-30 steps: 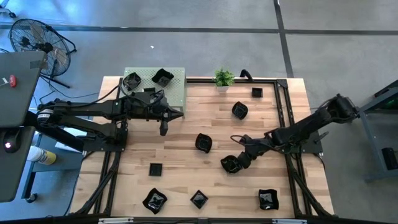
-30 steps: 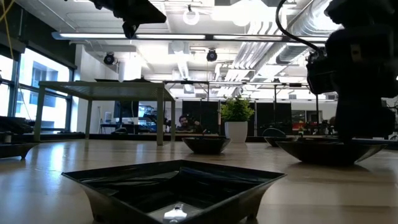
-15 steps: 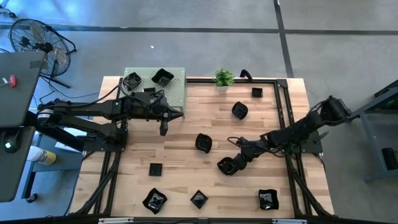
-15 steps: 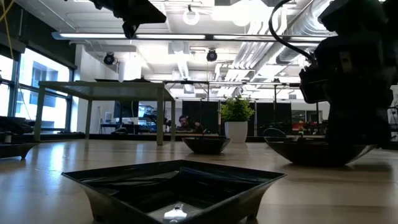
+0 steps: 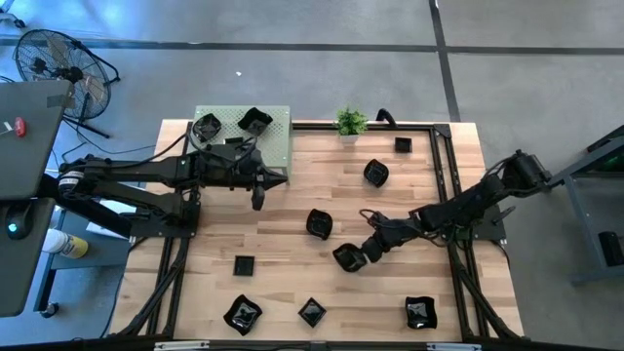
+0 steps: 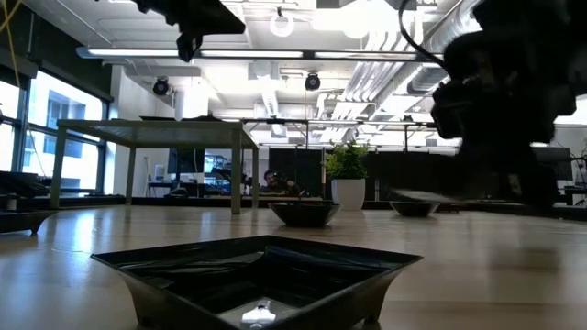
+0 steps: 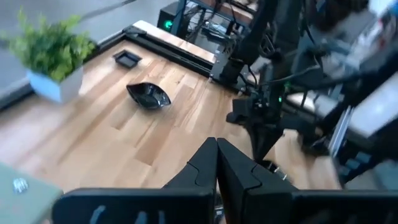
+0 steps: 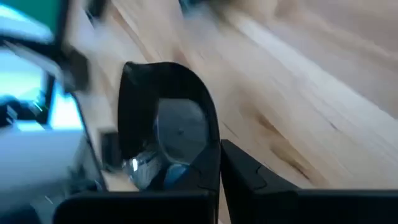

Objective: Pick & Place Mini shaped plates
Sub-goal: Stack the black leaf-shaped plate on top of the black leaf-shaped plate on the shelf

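Right gripper [image 5: 357,255] clamps round plate [image 5: 345,258].

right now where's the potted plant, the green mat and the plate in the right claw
potted plant [image 5: 350,122], high view, its leaves
green mat [image 5: 278,146], high view, bare corner
plate in the right claw [image 5: 345,257], high view, its dark middle

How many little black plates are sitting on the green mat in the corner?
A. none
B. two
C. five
B: the high view shows two black plates, one and another, side by side on the green mat at the table's far left corner.
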